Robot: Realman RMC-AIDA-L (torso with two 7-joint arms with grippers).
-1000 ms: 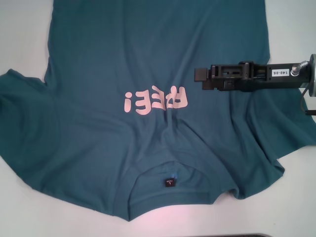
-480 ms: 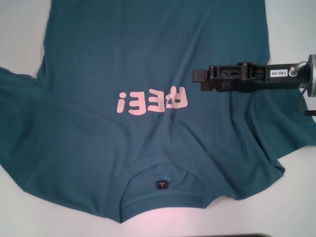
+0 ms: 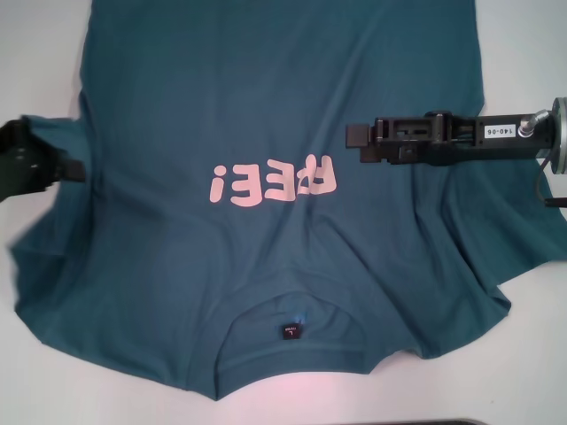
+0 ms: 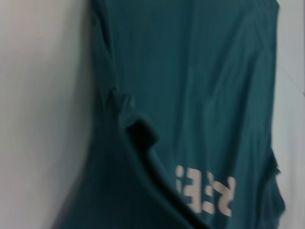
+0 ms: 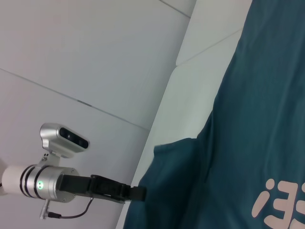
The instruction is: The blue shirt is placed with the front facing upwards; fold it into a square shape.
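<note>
- The left gripper (image 3: 78, 168) enters the head view at nine o'clock, clenched on the left sleeve of the blue shirt (image 3: 266, 115); the sleeve is lifted and folded inward over the body. Most of the arm is cut off by the frame edge and blurred.
- The right gripper (image 3: 353, 135) hovers above the shirt at about two o'clock of the pink lettering (image 3: 270, 180); whether its fingers are parted or closed cannot be told.
- The shirt lies front up on the white table (image 3: 40, 53), collar and black neck label (image 3: 292, 330) at six o'clock; its hem is cut off at twelve o'clock.
</note>
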